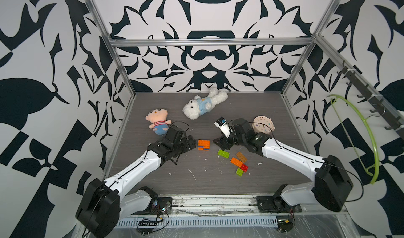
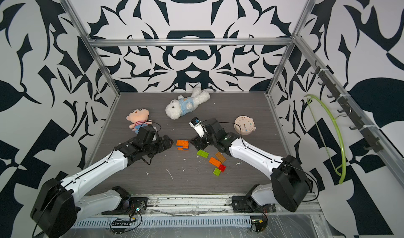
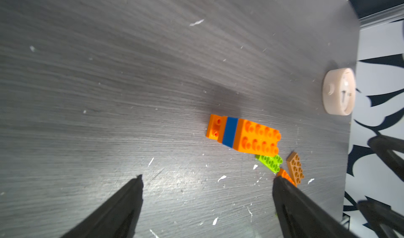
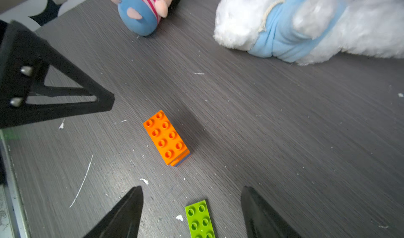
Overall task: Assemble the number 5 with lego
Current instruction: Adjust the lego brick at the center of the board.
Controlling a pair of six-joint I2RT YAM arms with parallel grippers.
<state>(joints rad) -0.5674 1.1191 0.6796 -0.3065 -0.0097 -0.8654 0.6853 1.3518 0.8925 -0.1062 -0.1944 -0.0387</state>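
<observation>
Grey tabletop [image 1: 218, 182]: left gripper [image 3: 207, 179] and right gripper [image 4: 192, 188] gape empty; right should likely straddle the green plate [image 4: 200, 219] squarely before closing.

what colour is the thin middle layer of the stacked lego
Blue, between orange pieces of the stack; clearest in the left wrist view.

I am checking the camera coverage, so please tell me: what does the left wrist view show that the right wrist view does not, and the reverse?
Only the left wrist view: the round beige clock, the tan brick and a sliver of a loose orange brick.
Only the right wrist view: the striped doll and the white plush toy.
Both: the orange-and-blue stack, the green brick and the grey table.
</observation>
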